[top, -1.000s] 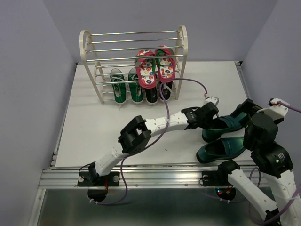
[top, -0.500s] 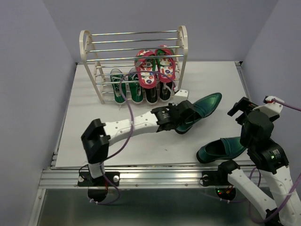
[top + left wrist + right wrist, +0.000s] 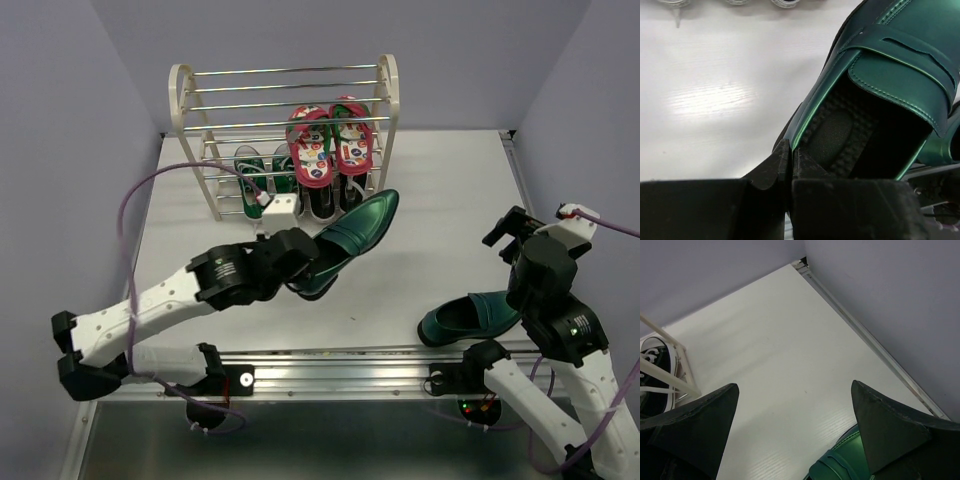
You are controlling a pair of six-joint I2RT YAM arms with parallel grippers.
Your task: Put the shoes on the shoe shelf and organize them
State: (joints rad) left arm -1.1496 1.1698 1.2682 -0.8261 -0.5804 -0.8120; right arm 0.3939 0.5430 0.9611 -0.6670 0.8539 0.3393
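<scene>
My left gripper [image 3: 298, 268] is shut on the side rim of a glossy dark teal loafer [image 3: 350, 235] and holds it above the table, toe up and toward the shoe shelf [image 3: 383, 95]. In the left wrist view the jaws [image 3: 791, 156] pinch the loafer's edge [image 3: 890, 75]. The second loafer [image 3: 468, 315] lies on the table at the front right. My right gripper [image 3: 508, 232] is open and empty above and behind it; its wrist view [image 3: 795, 405] shows that loafer's toe [image 3: 840, 462] below. Red-pink flip-flops [image 3: 328, 145] rest on the shelf. Green sneakers [image 3: 250, 172] and black sneakers [image 3: 322, 203] sit on the bottom tier.
The shelf stands at the back left of the white table [image 3: 450, 190]. Purple walls close in the back and sides. A metal rail [image 3: 330, 375] runs along the front edge. In the right wrist view a black sneaker [image 3: 652, 360] and the shelf's bars [image 3: 670, 372] show at the left.
My left arm has lifted one loafer from beside the right arm and carried it left, in front of the shelf. The other loafer and the right gripper have stayed in place.
</scene>
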